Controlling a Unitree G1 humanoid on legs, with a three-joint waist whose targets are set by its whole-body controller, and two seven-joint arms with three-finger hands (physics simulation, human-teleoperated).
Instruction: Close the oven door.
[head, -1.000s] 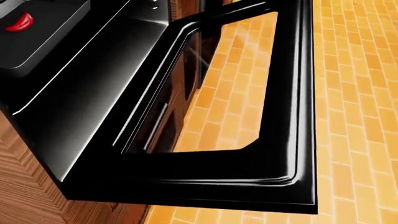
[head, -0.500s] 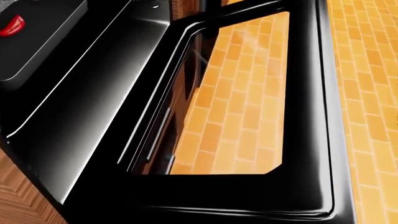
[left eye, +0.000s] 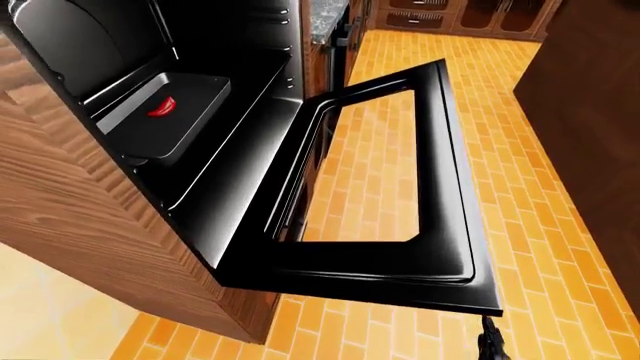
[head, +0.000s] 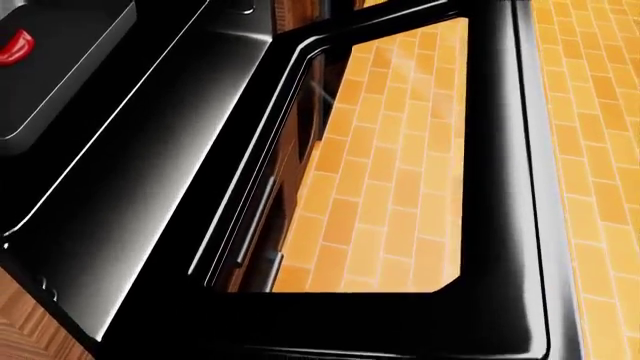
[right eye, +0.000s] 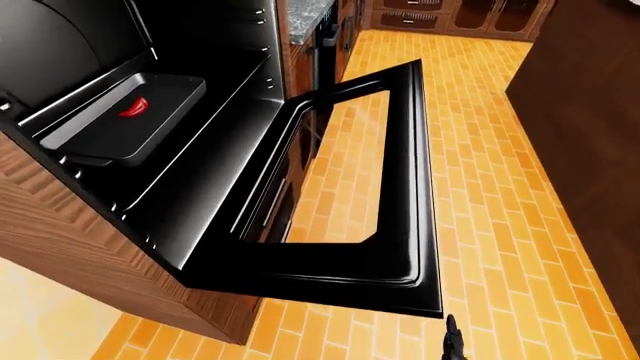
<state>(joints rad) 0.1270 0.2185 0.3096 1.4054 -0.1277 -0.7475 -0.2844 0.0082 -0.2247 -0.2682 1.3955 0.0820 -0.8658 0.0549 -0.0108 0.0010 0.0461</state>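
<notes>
One oven door (left eye: 440, 180) was hanging wide open, dropped flat over the brick floor (left eye: 520, 150), with one glass window in it. Inside the oven sat one dark tray (right eye: 120, 120) holding one small red thing (right eye: 133, 107), too small to make out. Only a black sliver of my hand (left eye: 488, 346) poked in at the bottom edge of the eye views, under the door's lip; couldn't tell which hand it was or how its fingers stood.
</notes>
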